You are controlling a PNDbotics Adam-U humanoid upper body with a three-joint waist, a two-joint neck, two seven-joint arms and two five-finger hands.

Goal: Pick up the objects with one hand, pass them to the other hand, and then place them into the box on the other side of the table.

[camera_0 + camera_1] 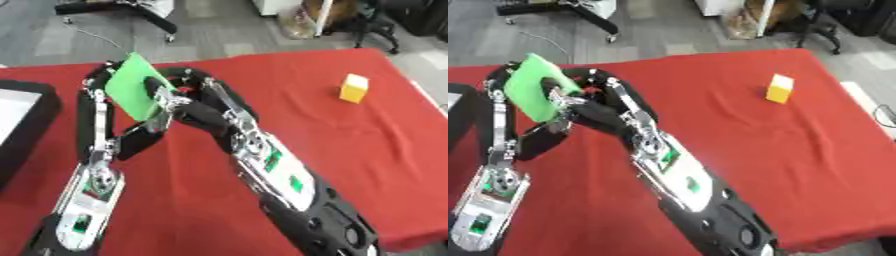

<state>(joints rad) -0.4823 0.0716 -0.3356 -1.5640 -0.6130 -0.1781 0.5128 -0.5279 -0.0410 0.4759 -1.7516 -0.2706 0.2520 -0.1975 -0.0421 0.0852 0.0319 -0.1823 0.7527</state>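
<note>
A flat green block is held tilted in the air over the left part of the red table. My right hand reaches it from the right, with a black finger laid across its front face, pinching it. My left hand rises behind the block, and its fingertips curl over the upper left edge. A yellow block stands alone on the table at the far right. A black box with a pale inside lies at the table's left edge.
Beyond the table's far edge is grey floor with a black stand base and a chair. The table's far edge runs close behind the yellow block.
</note>
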